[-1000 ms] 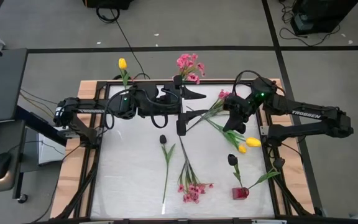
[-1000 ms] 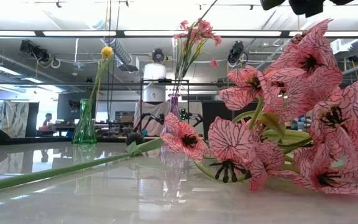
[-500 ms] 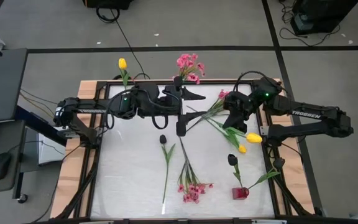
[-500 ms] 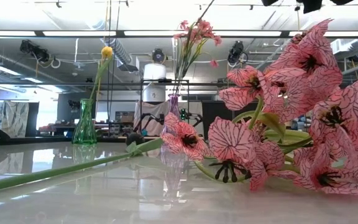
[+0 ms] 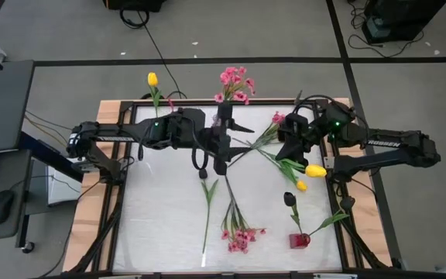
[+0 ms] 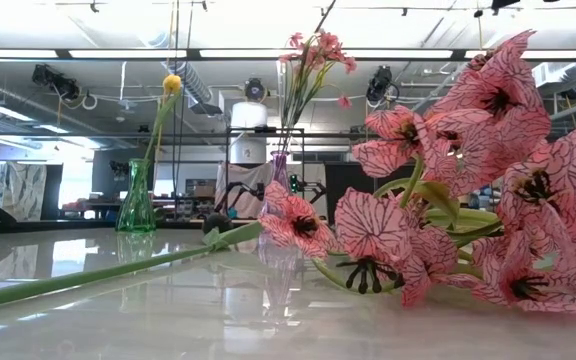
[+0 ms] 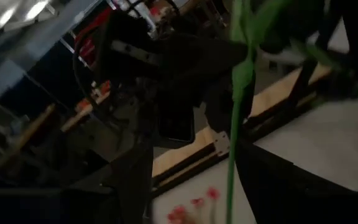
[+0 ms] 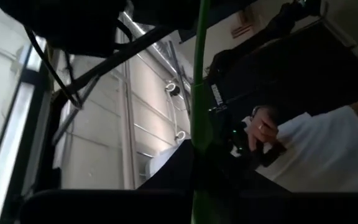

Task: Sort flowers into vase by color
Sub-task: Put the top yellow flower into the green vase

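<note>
My right gripper is shut on a yellow tulip, whose head hangs on the side toward the table's right edge. The tulip's green stem runs toward my left gripper. That gripper is open, and a leafy green stem passes between its fingers; I cannot tell whether they touch it. A pink spray lies beside my right gripper. Another yellow tulip, a dark tulip and another pink spray lie on the table. My right gripper pinches the yellow tulip's green stem between its two fingers. The fingers lie across the stem, coming from the table's right side, about level. The tulip is lifted clear of the table, its head beyond the gripper on one side and its long stem on the other.
A green vase holding a yellow tulip and a purple vase holding pink flowers stand at the far edge. A small red vase with a dark tulip is near right. A person's hand shows beyond the table.
My right gripper has rolled and shifted slightly toward the left arm; the yellow tulip's head has swung a little toward the far edge. My left gripper has rolled about its own line and tipped downward around the stem.
</note>
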Available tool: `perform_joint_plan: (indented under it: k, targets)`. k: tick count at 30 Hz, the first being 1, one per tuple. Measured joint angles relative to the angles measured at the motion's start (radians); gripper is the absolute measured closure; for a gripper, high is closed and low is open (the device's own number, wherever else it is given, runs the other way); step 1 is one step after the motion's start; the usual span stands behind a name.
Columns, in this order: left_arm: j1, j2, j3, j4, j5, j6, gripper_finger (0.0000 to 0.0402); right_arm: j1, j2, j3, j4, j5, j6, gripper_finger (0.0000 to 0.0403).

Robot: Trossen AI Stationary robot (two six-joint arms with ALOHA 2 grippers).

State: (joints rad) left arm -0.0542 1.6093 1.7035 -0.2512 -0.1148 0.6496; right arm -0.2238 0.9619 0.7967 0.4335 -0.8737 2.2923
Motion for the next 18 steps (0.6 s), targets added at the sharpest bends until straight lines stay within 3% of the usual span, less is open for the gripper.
perform_joint_plan:
  k: [6,11,18]
  targets:
    - [-0.045,0.026,0.0,0.019,0.003,0.217,0.0168,0.035,0.0,0.0,-0.004,0.094,0.02,0.036]
    - [-0.063,0.047,0.0,0.097,0.003,0.221,0.0168,0.039,0.0,0.0,-0.008,0.176,0.012,0.036]
    - [-0.063,0.066,0.0,0.151,0.003,0.202,0.0168,0.063,0.002,0.0,-0.009,0.201,0.009,0.036]
